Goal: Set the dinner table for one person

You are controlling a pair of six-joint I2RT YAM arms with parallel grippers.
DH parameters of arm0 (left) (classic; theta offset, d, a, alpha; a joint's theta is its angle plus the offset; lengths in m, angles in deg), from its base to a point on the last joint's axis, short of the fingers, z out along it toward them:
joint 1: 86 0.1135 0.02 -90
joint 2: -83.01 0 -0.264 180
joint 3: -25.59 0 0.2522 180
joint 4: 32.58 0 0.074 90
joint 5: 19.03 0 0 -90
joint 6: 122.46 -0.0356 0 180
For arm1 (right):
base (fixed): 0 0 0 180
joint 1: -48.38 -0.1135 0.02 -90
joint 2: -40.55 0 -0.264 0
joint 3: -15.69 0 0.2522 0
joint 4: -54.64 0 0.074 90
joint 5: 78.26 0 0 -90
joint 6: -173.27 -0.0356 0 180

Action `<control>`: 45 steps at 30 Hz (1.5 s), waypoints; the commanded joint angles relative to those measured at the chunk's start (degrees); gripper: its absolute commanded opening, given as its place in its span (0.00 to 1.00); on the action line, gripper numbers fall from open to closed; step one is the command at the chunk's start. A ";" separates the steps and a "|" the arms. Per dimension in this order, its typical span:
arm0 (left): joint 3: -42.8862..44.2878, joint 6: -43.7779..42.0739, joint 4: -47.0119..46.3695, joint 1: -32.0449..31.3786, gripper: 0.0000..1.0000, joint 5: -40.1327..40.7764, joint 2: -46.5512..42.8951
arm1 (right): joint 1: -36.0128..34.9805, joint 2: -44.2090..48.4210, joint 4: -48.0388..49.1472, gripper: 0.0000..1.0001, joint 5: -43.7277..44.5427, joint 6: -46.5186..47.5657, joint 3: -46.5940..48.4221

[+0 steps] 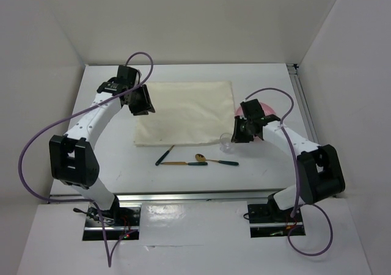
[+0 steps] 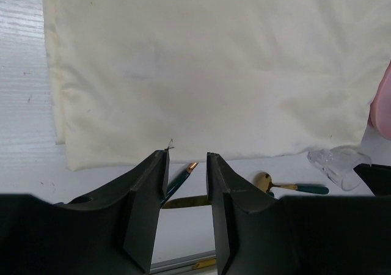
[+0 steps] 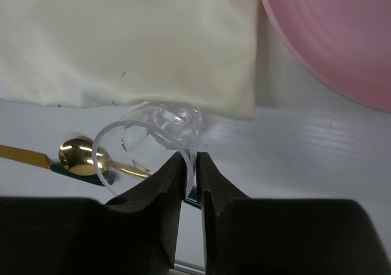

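With only the cloth (image 1: 186, 110) spread on the surface (image 1: 256, 79) and the plate (image 3: 342, 36) and cutlery (image 1: 197, 163) waiting off it, the right tool (image 3: 194, 165) is pinching the glass (image 3: 174, 123) by its rim while the left tool (image 2: 187, 159) is hovering half-open, empty.

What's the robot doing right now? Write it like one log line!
right gripper: pinching clear cup rim | left gripper: open, empty, over edge of cream cloth | pink plate: beside cloth

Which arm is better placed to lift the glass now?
Right. Its gripper has its fingers closed on the rim of the glass, near the cloth's corner. The left gripper hangs open and empty at the other side of the cloth, away from the glass.
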 commanded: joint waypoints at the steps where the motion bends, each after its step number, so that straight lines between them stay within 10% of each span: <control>1: 1.50 -1.02 -1.40 -0.26 0.48 -0.75 1.17 | -0.33 -1.08 0.41 0.22 0.79 0.88 1.71; 6: 2.11 -1.02 -1.40 -0.26 0.48 -0.75 1.17 | -0.33 0.76 -3.17 0.00 3.15 1.40 6.43; 14: 3.53 -1.55 -0.26 -0.26 0.48 -0.75 1.17 | -0.33 -0.63 -11.63 0.00 8.09 4.66 24.89; 29: -10.95 -6.65 -0.86 -3.25 0.54 0.05 -8.94 | 0.20 -45.71 -18.65 0.00 17.84 4.39 79.89; 45: -28.38 -1.73 -7.38 -13.26 0.74 0.75 -14.22 | 3.54 -56.62 -13.91 0.00 14.60 2.55 79.58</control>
